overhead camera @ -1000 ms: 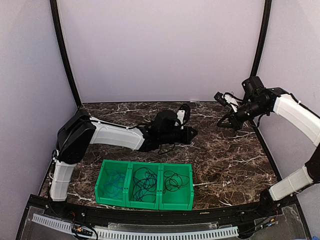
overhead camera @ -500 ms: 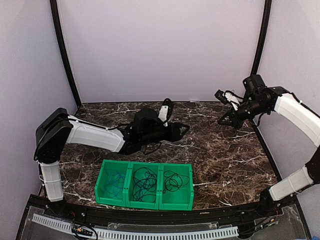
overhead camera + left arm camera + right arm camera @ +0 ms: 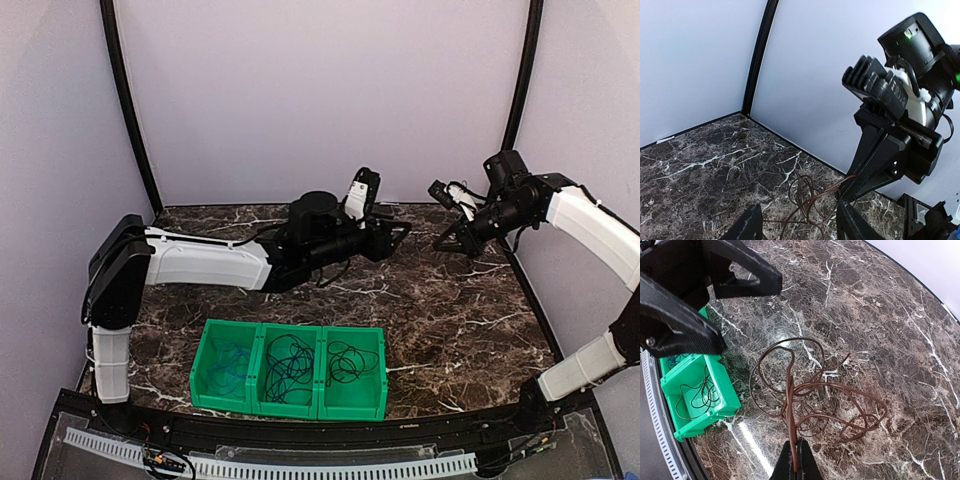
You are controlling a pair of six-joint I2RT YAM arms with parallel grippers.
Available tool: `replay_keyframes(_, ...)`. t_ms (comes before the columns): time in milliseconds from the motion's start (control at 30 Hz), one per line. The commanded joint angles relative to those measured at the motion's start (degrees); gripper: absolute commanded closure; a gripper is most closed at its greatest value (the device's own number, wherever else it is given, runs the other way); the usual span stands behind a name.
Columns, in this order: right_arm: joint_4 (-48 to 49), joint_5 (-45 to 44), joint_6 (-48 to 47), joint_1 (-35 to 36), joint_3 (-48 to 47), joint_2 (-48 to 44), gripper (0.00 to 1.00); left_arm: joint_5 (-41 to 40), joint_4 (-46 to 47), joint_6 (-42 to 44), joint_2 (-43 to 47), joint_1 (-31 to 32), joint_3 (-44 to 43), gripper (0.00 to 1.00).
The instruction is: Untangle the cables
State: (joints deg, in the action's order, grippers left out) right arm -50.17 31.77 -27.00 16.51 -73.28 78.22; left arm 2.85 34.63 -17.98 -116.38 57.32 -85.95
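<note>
Jaws of left end effector (image 3: 400, 237) have parted as it swung toward brown cables (image 3: 810, 390), upper right, clamped by right end effector (image 3: 794, 466); separation can begin.

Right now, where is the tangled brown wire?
In the right wrist view, the brown wire dangles from the shut right gripper over the marble table, far right, the open left gripper facing it.

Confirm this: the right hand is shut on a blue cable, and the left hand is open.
Wrong colour: the cable is brown, not blue, as the right wrist view shows. The right hand is shut on it, and the left hand is open.
</note>
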Motion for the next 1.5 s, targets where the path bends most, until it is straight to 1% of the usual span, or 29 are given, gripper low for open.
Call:
replay_keyframes(0, 0.7, 3.1, 1.4, 0.4, -1.7, 0.6, 1.00, -0.3, -6.2, 6.2, -1.7, 0.7, -3.4, 0.49)
replay_keyframes(100, 0.3, 3.8, 1.5, 0.4, -1.9, 0.9, 1.00, 0.2, -6.6, 7.5, -2.7, 0.8, -4.3, 0.51)
replay_keyframes(233, -0.2, 5.6, 1.7, 0.4, -2.1, 1.1, 1.00, -1.6, -6.2, 8.0, -4.2, 0.7, -5.3, 0.57)
replay_keyframes(367, -1.3, 8.6, 1.4, 0.7, -2.2, 1.1, 0.99, -7.9, -4.6, 7.7, -5.6, 0.6, -6.3, 0.64)
replay_keyframes(400, -1.6, 9.0, 1.3, 0.9, -2.2, 1.1, 0.99, -10.3, -3.9, 7.5, -5.9, 0.6, -6.6, 0.68)
replay_keyframes(433, -1.9, 9.2, 1.2, 1.0, -2.1, 1.1, 0.99, -11.2, -3.5, 6.9, -6.4, 0.4, -6.8, 0.71)
replay_keyframes(500, -2.7, 10.0, 0.7, 1.2, -1.9, 1.0, 0.99, -13.5, -1.6, 5.9, -7.2, -0.1, -7.0, 0.75)
replay_keyframes(567, -4.0, 11.7, -0.1, 1.5, -1.9, 1.1, 0.99, -14.8, 0.8, 5.0, -8.3, -0.7, -7.2, 0.77)
replay_keyframes(633, -5.4, 13.3, -0.9, 1.7, -1.9, 1.1, 0.99, -16.4, 2.9, 4.1, -10.1, -1.2, -8.3, 0.77)
replay_keyframes(667, -6.4, 13.9, -1.5, 1.8, -2.1, 1.1, 0.99, -17.1, 3.0, 3.9, -10.6, -1.6, -8.8, 0.75)
replay_keyframes(700, -7.3, 14.5, -2.0, 1.9, -2.4, 1.0, 0.99, -18.4, 3.0, 3.4, -11.9, -1.7, -10.1, 0.71)
replay_keyframes(767, -9.5, 15.6, -3.2, 1.9, -3.0, 0.6, 1.00, -20.8, 2.1, 2.0, -13.2, -2.5, -11.4, 0.68)
replay_keyframes(833, -12.1, 16.9, -4.8, 1.8, -3.9, 0.0, 1.00, -21.5, 1.3, 0.0, -13.7, -3.8, -11.5, 0.66)
replay_keyframes(1000, -18.4, 20.0, -8.8, 1.5, -8.1, -1.4, 1.00, -20.6, -1.4, -3.7, -13.7, -9.4, -9.8, 0.65)
replay_keyframes(1233, -20.7, 22.7, -10.9, -0.8, -11.8, -2.0, 1.00, -19.6, -4.5, -3.5, -12.8, -14.0, -6.7, 0.66)
replay_keyframes(1300, -20.3, 22.7, -11.0, -1.6, -12.0, -2.0, 1.00, -19.5, -4.7, -2.8, -12.2, -14.9, -6.0, 0.69)
replay_keyframes(1367, -19.8, 22.1, -10.9, -2.2, -12.0, -2.0, 1.00, -19.0, -4.7, -2.6, -11.7, -15.3, -5.5, 0.73)
replay_keyframes(1433, -19.0, 21.5, -10.4, -2.8, -11.7, -1.8, 1.00, -18.2, -4.3, -2.4, -10.5, -15.7, -4.7, 0.81)
replay_keyframes(1467, -18.6, 21.4, -10.2, -3.1, -11.4, -1.7, 1.00, -18.2, -4.1, -2.2, -10.1, -15.7, -4.0, 0.86)
